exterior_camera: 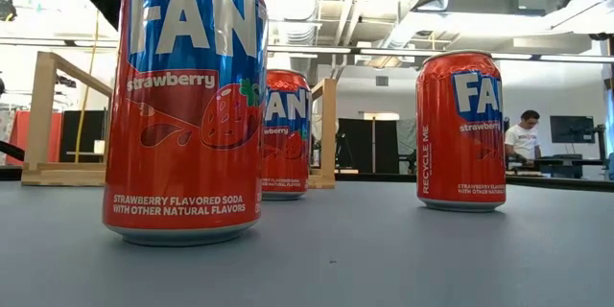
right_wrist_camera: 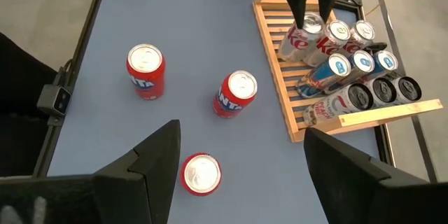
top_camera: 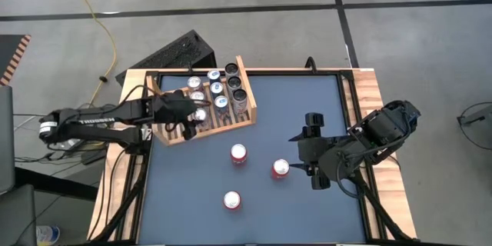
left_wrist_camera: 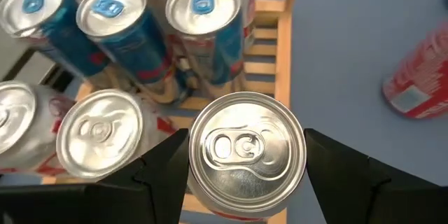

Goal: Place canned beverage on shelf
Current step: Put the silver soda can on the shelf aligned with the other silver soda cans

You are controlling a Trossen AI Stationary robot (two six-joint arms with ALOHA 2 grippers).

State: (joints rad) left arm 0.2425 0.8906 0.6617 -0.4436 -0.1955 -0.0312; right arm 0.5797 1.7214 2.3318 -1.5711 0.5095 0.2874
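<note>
The light-wood slatted shelf [top_camera: 231, 121] stands at the table's far left and holds several cans, some silver-blue, some white-red, some dark. My left gripper [top_camera: 196, 114] is over the shelf's left part, shut on a silver-topped white-red can [left_wrist_camera: 246, 147]. Three red strawberry soda cans stand upright on the blue table [top_camera: 239, 154], [top_camera: 280, 168], [top_camera: 232, 200]. They also show in the low view [exterior_camera: 187, 106]. My right gripper [top_camera: 301, 155] hangs open and empty just right of the rightmost red can, above the table. My left gripper has the can's upper wall [left_wrist_camera: 196, 175] pinched between its two fingers [left_wrist_camera: 164, 171], one on each side. The fingers come from above, pointing down. The can stands upright among the shelf's other cans. Whether its base rests on the slats is hidden by the can itself.
A black ridged box [top_camera: 173, 52] lies beyond the table's far left corner, with a yellow cable [top_camera: 104, 31] on the floor. The shelf's raised side board [right_wrist_camera: 378, 115] borders the cans. A person [exterior_camera: 523, 139] shows far off in the room.
</note>
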